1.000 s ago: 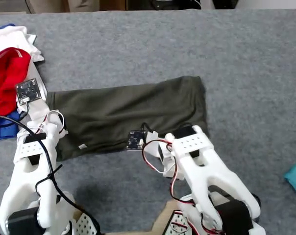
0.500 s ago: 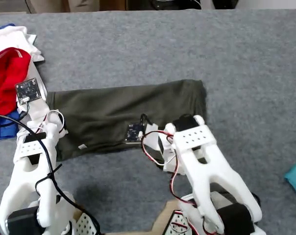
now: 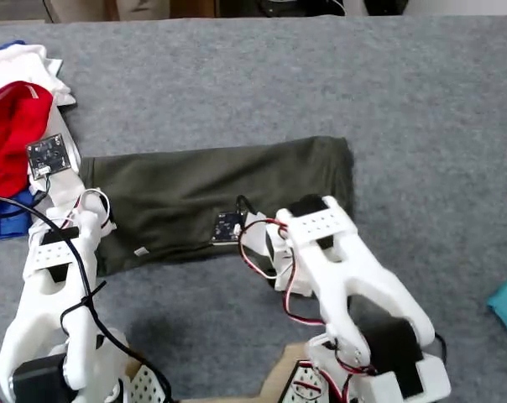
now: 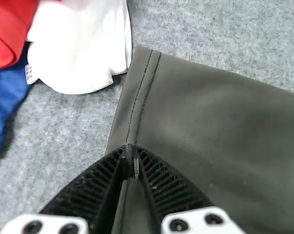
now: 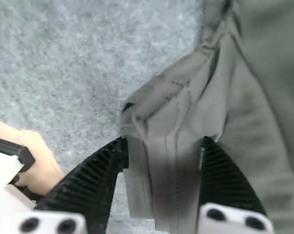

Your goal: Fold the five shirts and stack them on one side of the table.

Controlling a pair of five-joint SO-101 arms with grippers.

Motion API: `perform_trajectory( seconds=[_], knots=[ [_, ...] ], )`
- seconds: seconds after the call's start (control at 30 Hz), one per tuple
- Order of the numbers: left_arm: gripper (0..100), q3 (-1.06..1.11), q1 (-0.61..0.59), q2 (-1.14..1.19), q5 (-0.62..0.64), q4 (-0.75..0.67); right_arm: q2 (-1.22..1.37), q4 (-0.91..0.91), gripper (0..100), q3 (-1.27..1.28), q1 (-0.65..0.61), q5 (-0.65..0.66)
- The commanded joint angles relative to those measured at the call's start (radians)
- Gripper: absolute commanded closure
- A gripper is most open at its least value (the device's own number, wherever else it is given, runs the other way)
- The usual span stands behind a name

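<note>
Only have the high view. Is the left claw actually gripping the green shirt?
Observer: No, the left claw is shut but empty over the shirt, right at its stitched hem.
Operator: And the right claw?
Observer: The right claw is open, with a bunched edge of the shirt between its fingers.
</note>
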Motion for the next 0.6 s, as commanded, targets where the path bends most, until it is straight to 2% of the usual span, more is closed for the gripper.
perform_trajectory(
  seconds=[0.0, 0.17, 0.37, 0.43, 0.57],
  knots=[
    [98, -0.052, 0.005, 0.001, 0.002, -0.014, 0.059, -0.012, 75.0, 0.018, -0.012, -0.005],
    [98, -0.052, 0.005, 0.001, 0.0, -0.014, 0.082, -0.063, 75.1, 0.082, -0.015, -0.005],
    [98, -0.052, 0.005, 0.001, 0.0, -0.014, 0.081, -0.098, 75.4, 0.139, -0.079, -0.037],
    [98, -0.052, 0.003, 0.001, 0.0, -0.014, 0.082, -0.1, 79.2, 0.137, -0.082, -0.037],
    [98, -0.052, 0.003, 0.001, 0.0, -0.014, 0.082, -0.101, 93.6, 0.137, -0.082, -0.04]
  ],
)
